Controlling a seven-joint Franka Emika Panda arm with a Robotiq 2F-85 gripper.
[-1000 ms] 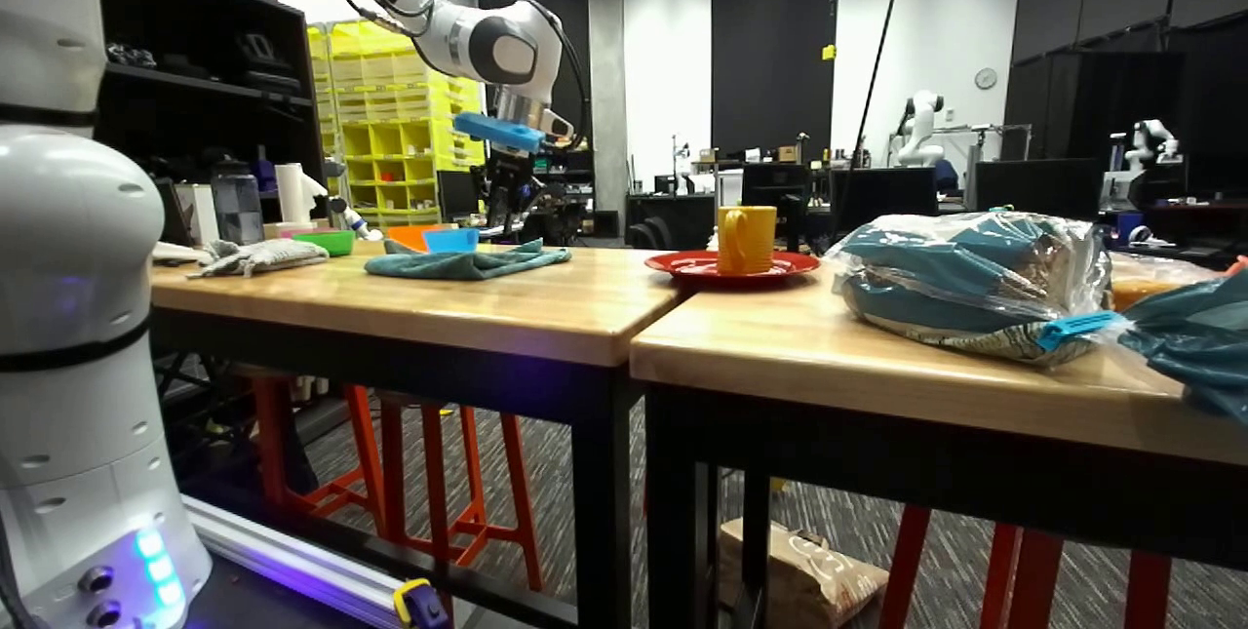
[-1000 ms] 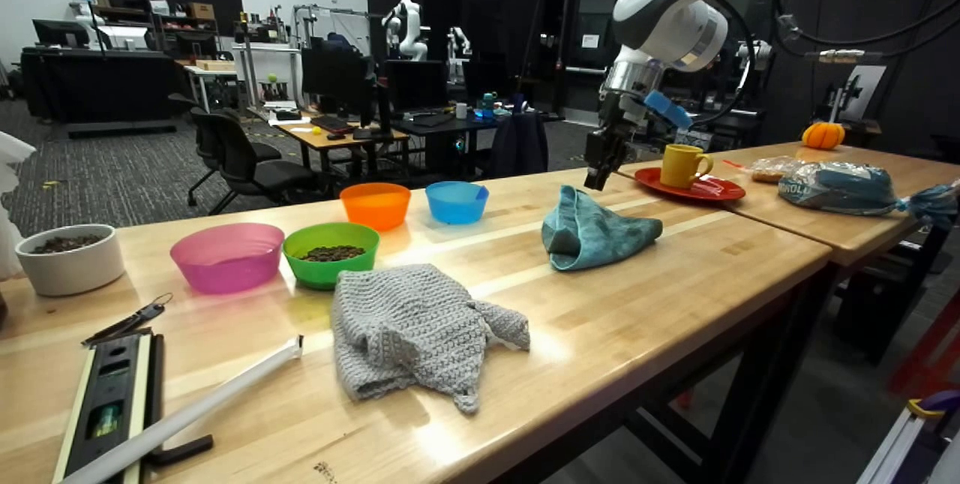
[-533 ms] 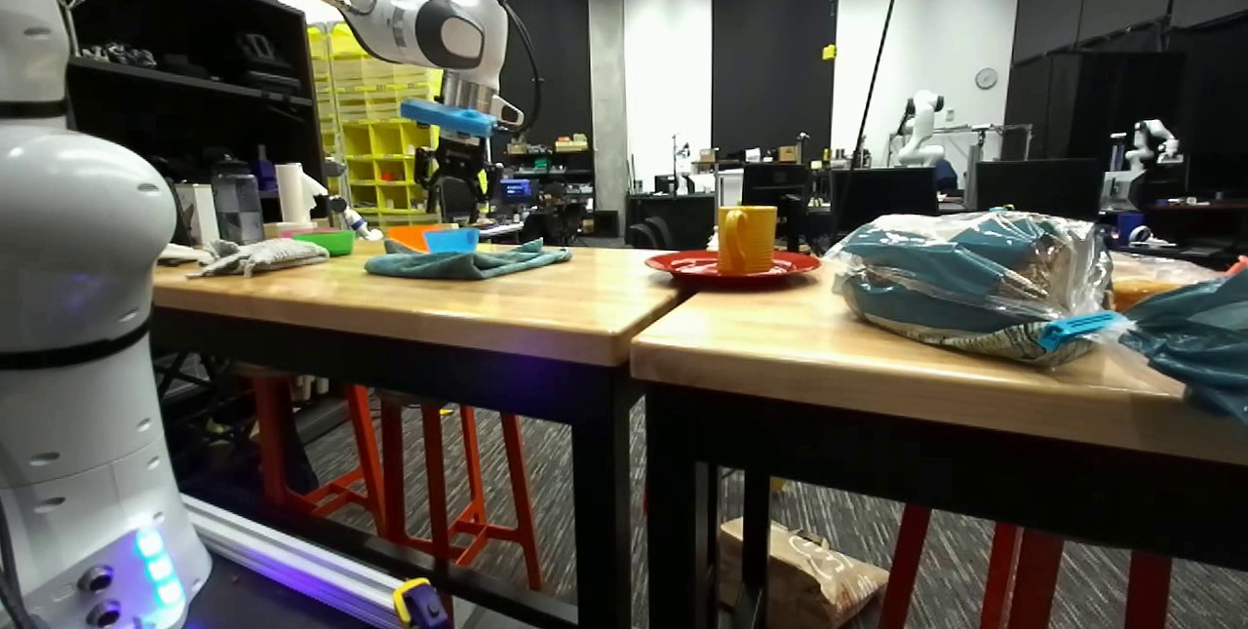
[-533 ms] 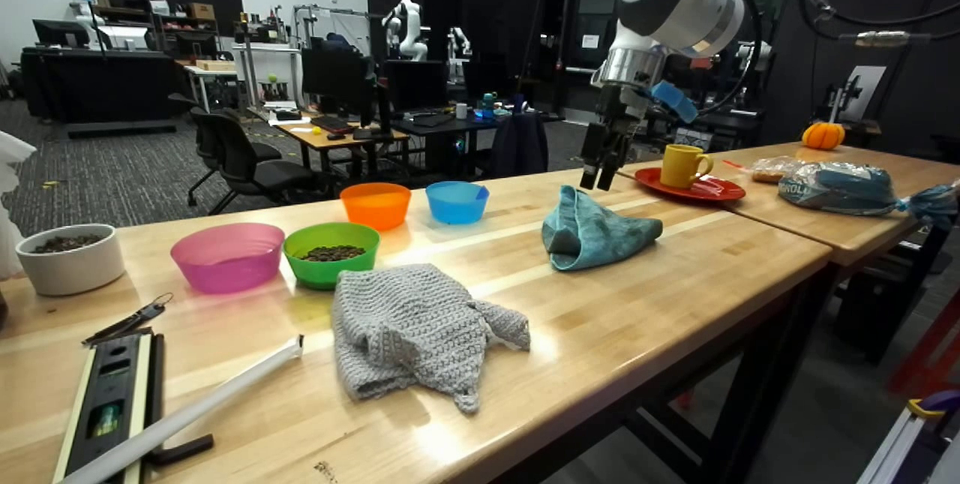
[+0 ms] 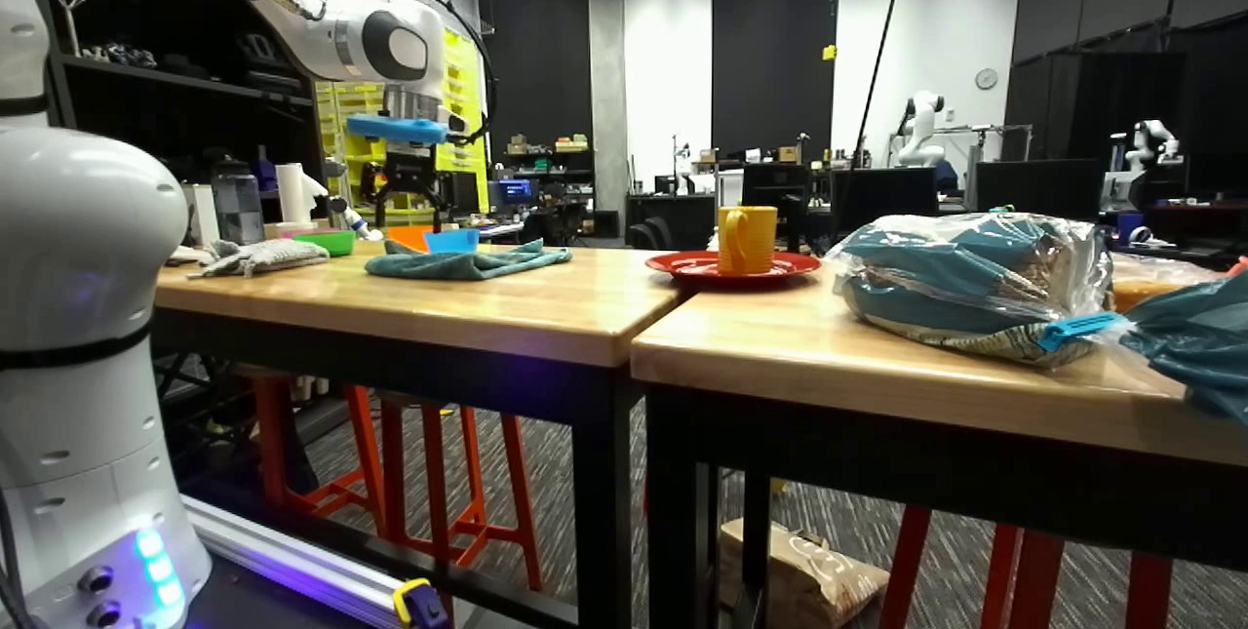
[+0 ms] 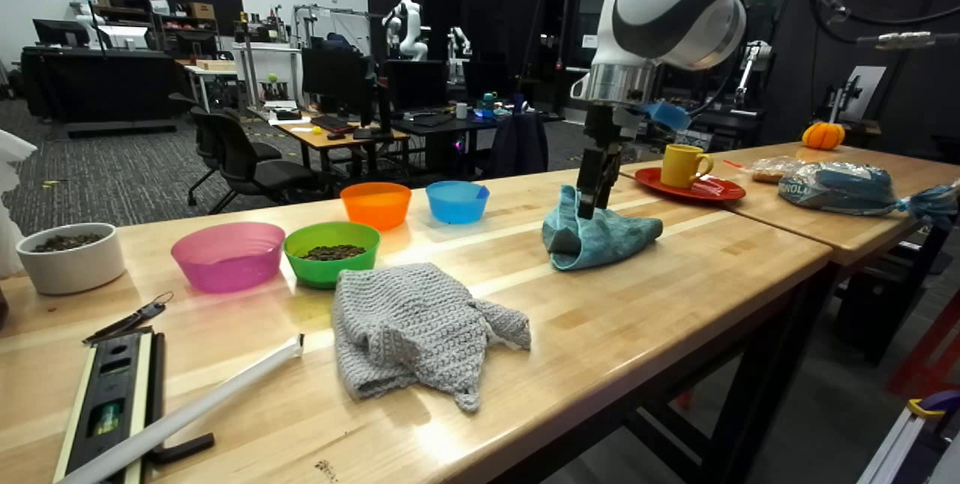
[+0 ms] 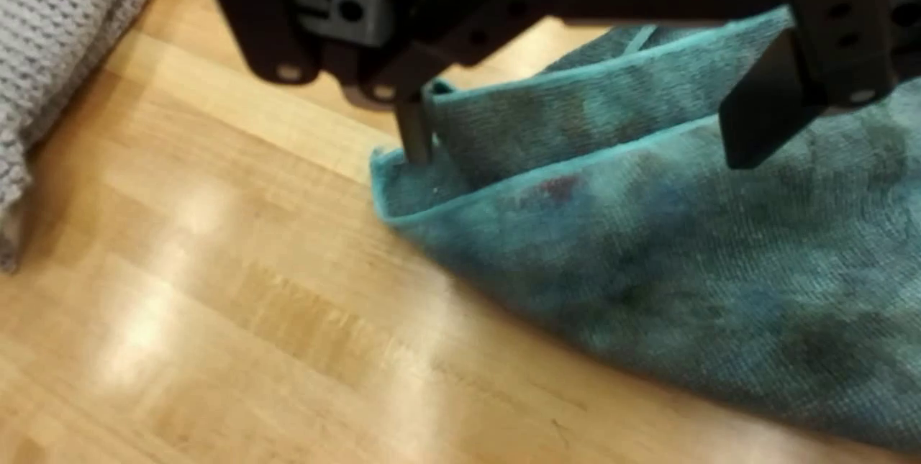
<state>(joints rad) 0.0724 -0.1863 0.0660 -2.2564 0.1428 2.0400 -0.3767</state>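
My gripper point(image 7: 588, 134) stands open above a crumpled teal cloth point(image 7: 669, 255), its two fingers spread wide with nothing held between them. In the wrist view a folded edge of the cloth runs across the gap, under both fingertips. Seen from outside, the gripper point(image 5: 408, 217) hangs pointing down over the cloth point(image 5: 466, 265), with a small gap beneath it. In an exterior view the fingertips of the gripper point(image 6: 596, 208) overlap the raised peak of the cloth point(image 6: 619, 240); whether they touch it I cannot tell.
A grey knitted cloth point(image 6: 420, 326) lies nearby. Orange point(image 6: 375, 208), blue point(image 6: 456, 203), green point(image 6: 330, 263) and pink point(image 6: 229, 259) bowls line the table's far side. A yellow mug point(image 6: 681, 166) sits on a red plate point(image 6: 720, 190); bagged bread point(image 6: 836, 187) lies beyond.
The gripper has swung across to the teal cloth, turning more upright. Its jaws have spread from nearly closed to wide. The cloth has not moved.
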